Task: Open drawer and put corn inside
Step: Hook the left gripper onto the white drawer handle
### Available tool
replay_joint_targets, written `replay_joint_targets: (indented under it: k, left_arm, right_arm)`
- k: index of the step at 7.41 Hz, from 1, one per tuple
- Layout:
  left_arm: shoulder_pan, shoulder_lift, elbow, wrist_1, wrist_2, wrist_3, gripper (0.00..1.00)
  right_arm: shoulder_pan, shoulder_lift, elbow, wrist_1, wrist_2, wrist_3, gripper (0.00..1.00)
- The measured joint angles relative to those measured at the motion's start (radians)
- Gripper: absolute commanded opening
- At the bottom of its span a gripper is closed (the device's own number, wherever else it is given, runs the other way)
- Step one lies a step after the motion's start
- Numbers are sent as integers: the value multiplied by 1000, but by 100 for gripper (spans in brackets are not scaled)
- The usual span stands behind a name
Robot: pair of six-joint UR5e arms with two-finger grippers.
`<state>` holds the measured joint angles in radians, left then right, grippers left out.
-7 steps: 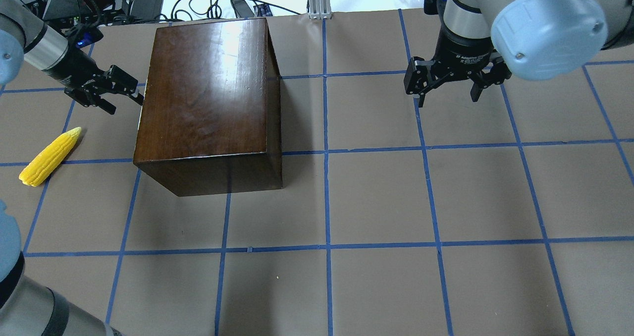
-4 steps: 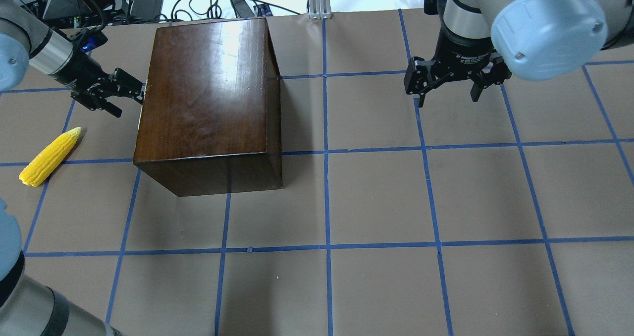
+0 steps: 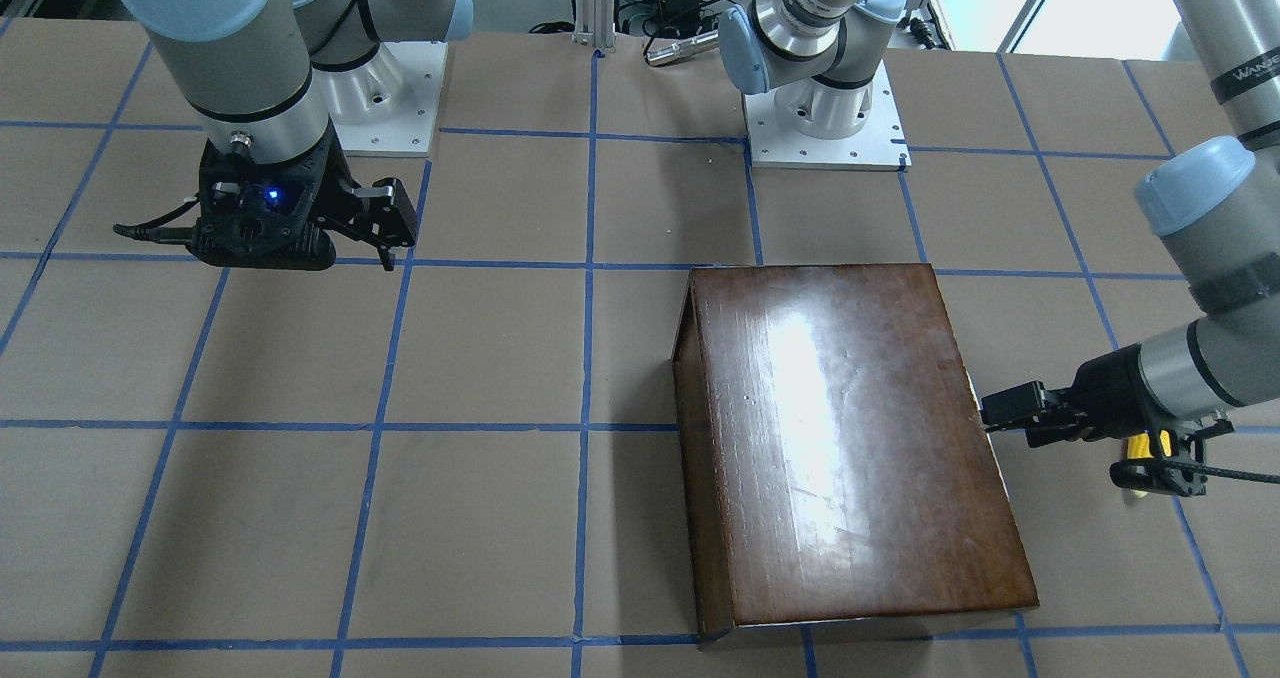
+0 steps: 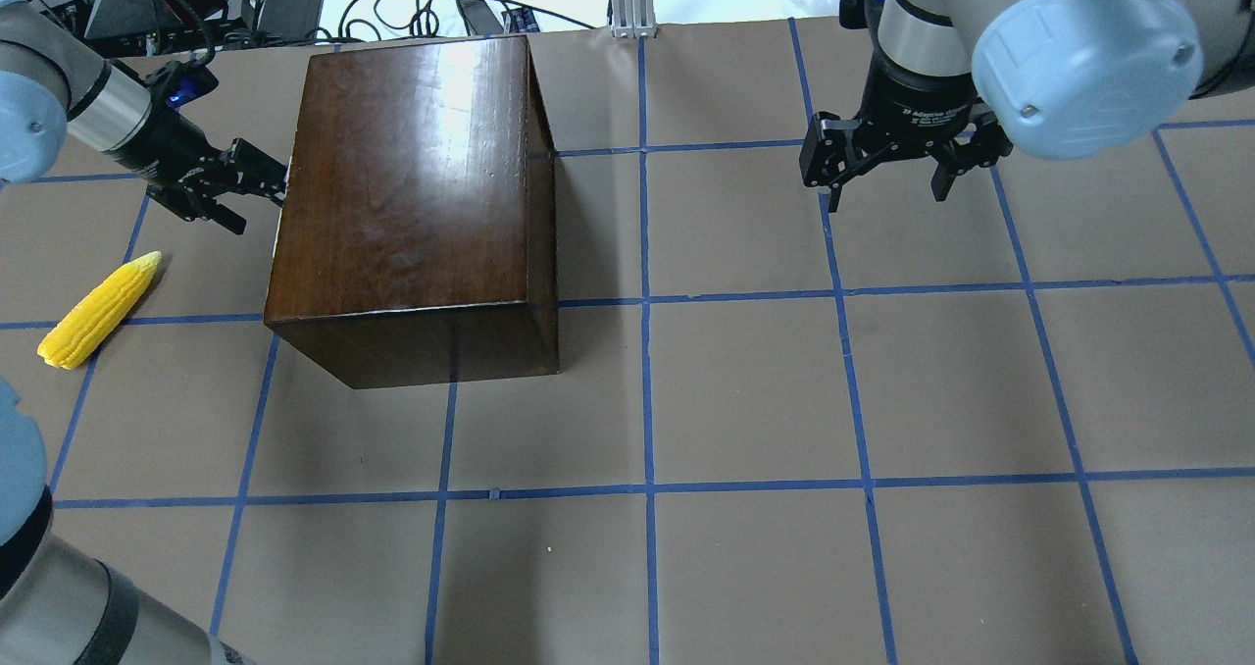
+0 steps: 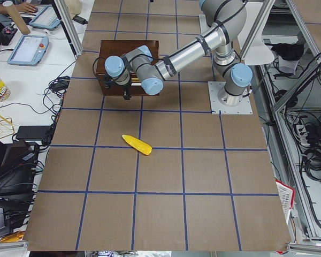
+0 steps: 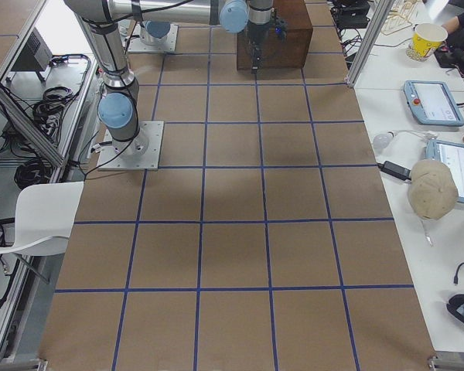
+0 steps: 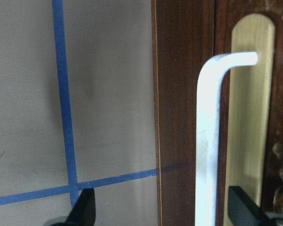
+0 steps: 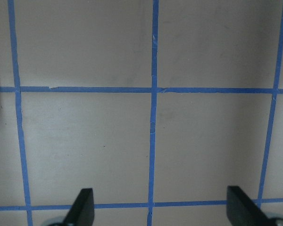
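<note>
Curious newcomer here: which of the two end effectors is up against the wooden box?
The left end effector, at the box's end near the corn, open around the white handle. The right end effector hangs well apart.

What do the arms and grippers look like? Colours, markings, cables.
The left arm and right arm are silver-grey tubes with pale blue joint caps. The left gripper and right gripper are black, two-fingered; the right's collar carries white lettering. Each wrist mount shows a blue light; a black cable trails from the left wrist.
</note>
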<state>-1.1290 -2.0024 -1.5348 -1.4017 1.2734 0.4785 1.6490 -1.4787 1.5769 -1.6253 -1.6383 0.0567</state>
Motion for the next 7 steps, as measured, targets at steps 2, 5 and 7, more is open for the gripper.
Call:
replay_joint_targets:
  k: [2, 5, 7]
  left_arm:
    - [0, -13, 0, 6, 0, 0, 100]
    - [0, -20, 1, 6, 2, -6, 100]
    - [0, -20, 3, 15, 8, -7, 100]
  right_arm:
    - [0, 0, 0, 0, 0, 0, 100]
    - [0, 0, 0, 1, 0, 0, 100]
    - [0, 0, 0, 1, 0, 0, 100]
